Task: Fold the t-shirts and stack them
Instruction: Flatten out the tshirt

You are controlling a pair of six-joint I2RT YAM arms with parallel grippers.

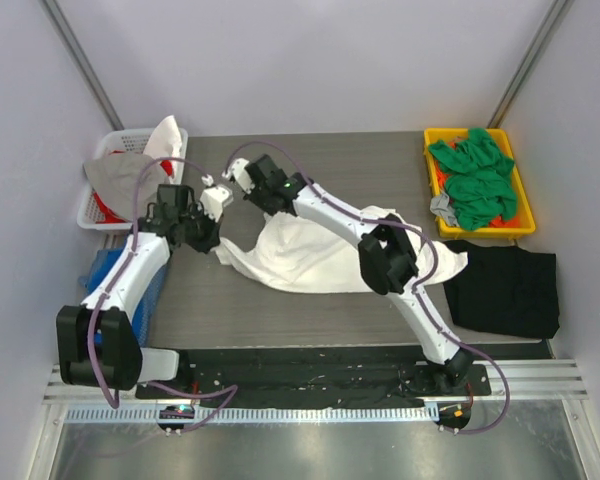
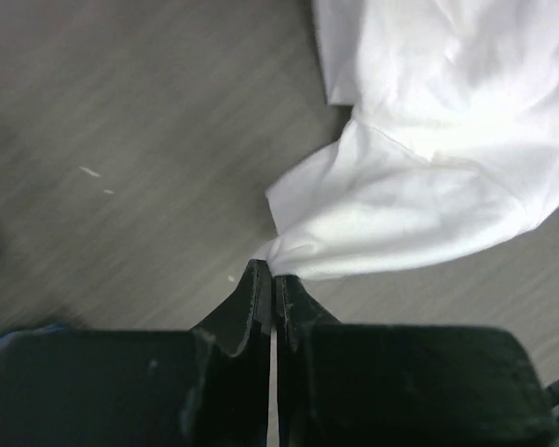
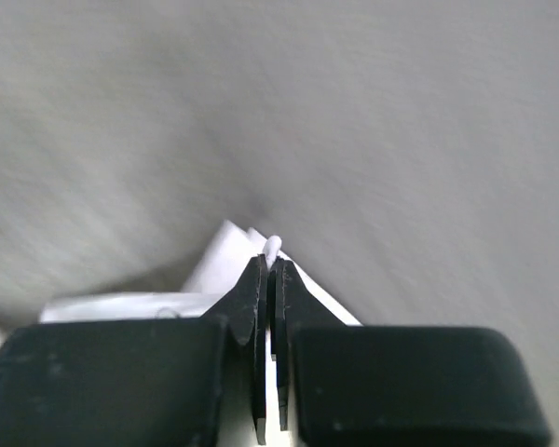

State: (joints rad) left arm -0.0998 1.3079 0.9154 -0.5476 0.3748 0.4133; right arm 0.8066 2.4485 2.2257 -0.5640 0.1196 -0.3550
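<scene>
White shirt [image 1: 310,255] lies rumpled mid-bench [image 1: 370,160], pinched at its left end by both claws. Left claw [image 2: 272,277] is clenched on a near-left corner. Right claw [image 3: 270,263] is clenched on a small fold farther back. Black shirt [image 1: 505,290] lies flat at the right, and green shirts [image 1: 475,175] fill the far-right yellow bin [image 1: 430,170].

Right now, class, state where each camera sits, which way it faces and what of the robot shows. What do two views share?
Top external: above, behind the bases, facing down onto the table; both arms show.
Left wrist: on left arm, facing the white t-shirt; left gripper shows.
Right wrist: on right arm, facing table; right gripper shows.
Shared: each wrist view shows that t-shirt pinched.
</scene>
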